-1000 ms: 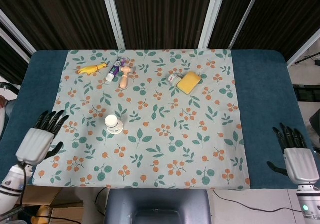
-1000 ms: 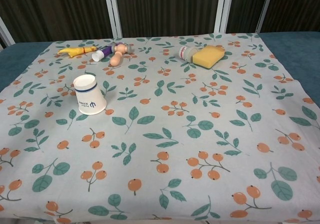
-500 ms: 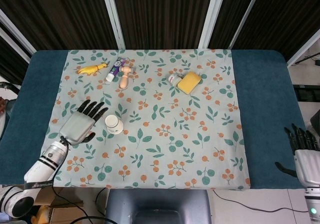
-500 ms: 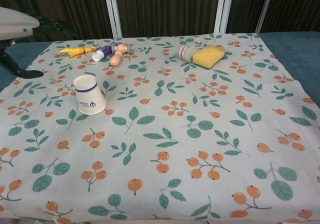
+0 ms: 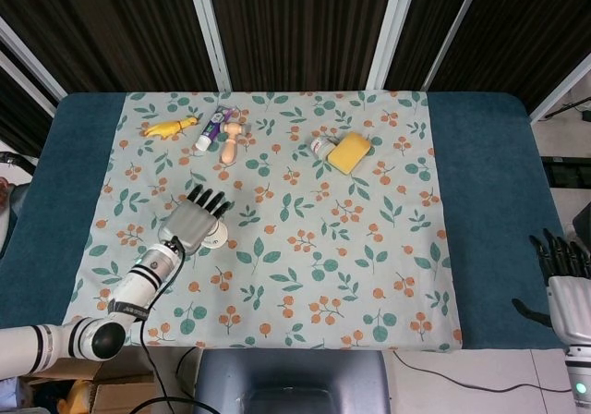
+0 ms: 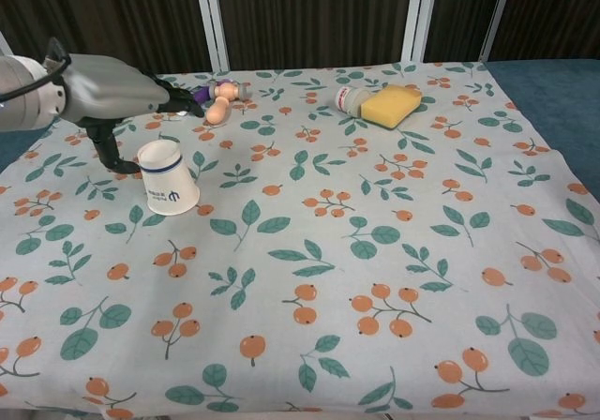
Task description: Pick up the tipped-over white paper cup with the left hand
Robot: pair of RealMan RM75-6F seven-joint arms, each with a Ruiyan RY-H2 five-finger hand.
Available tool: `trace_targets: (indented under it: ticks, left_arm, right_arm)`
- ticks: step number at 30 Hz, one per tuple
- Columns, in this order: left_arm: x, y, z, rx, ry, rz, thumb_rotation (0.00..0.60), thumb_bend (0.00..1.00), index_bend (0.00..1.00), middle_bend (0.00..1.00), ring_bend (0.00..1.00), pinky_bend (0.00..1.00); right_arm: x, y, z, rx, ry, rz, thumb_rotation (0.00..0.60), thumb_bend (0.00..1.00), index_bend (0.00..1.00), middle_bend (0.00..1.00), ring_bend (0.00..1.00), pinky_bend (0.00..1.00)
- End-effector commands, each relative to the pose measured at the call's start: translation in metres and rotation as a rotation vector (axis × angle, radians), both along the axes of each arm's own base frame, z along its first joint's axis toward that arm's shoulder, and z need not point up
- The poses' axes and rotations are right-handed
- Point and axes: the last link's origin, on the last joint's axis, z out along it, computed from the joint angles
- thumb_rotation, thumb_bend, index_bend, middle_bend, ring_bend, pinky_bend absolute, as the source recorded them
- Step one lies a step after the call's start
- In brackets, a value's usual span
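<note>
Your left hand (image 5: 196, 220) covers most of the tipped-over white paper cup (image 5: 216, 238) from the head camera; your right hand (image 5: 565, 285) is cut off by the frame's edge.

Even overhead light, both views bright and sharp.
We see soft, faint shadows under the left hand (image 6: 112, 97) and white paper cup (image 6: 169, 178); no glare, slight bowing at the desk (image 5: 480, 174) edges.

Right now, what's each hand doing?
Left hand: open, fingers spread above the white paper cup, not gripping it.
Right hand: open, holding nothing.
</note>
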Motion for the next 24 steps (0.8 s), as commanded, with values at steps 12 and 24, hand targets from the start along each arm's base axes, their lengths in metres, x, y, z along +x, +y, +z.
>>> trace_targets:
  ticks: [12, 24]
  left_arm:
    - [0.009, 0.008, -0.024, 0.021, 0.134, -0.101, 0.6, 0.29, 0.01, 0.0, 0.0, 0.0]
    - [0.005, 0.007, -0.038, -0.001, 0.161, -0.144, 0.6, 0.28, 0.22, 0.17, 0.0, 0.0]
  right_arm:
    - [-0.002, -0.003, -0.003, -0.008, -0.013, -0.004, 0.6, 0.29, 0.0, 0.0, 0.0, 0.0]
    - [-0.004, -0.002, 0.0, -0.012, -0.016, -0.014, 0.6, 0.29, 0.0, 0.0, 0.0, 0.0]
